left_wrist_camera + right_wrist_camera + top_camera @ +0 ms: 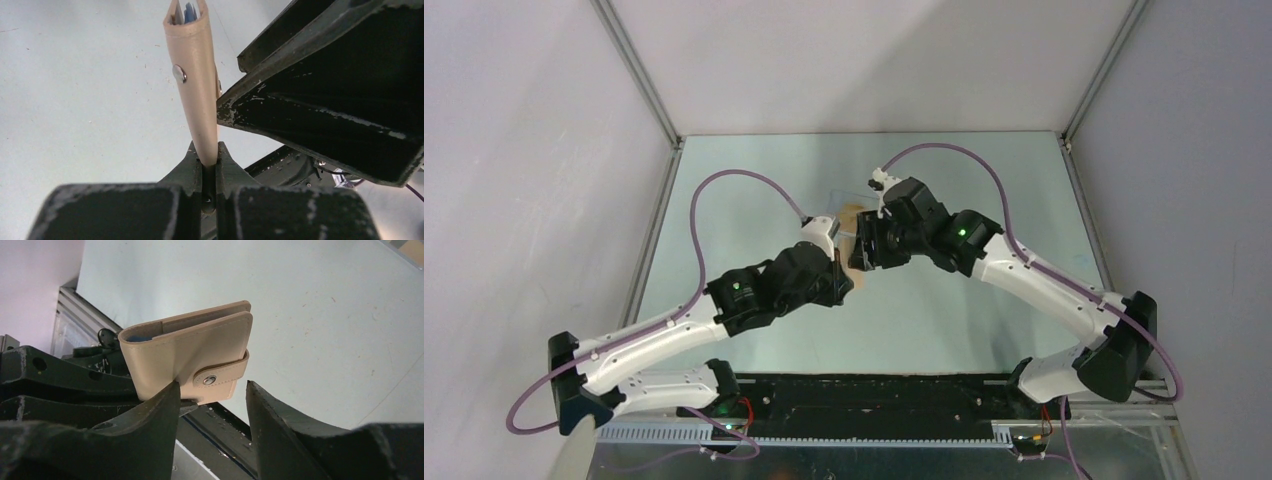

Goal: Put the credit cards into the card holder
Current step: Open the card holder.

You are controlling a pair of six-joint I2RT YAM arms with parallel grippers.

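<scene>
One card holder [190, 357] is all I can count of the task's things: tan, folded shut, its strap closed by one metal snap stud [210, 380], a strip of blue lining showing at the open edge. It is held up over the middle of the table [944, 320], between the two grippers.

One pair of fingers has it. The left gripper [209, 156] is closed tight on its lower edge, so from that wrist I see the holder edge-on and upright. The right gripper [211, 390] is about half open in front of the strap side; one finger [160, 410] touches the holder's face and the other stands apart from it.

One tan-orange sliver [414, 250] sits in the far corner of the right wrist view, too cropped for me to tell whether it is a card.

Two purple cables [724, 185] arc over the two arms. The table is pale grey-green, matte, flecked with small specks. Plain pale walls [524, 150] enclose it on three sides, joined by aluminium frame posts [639, 75]
</scene>
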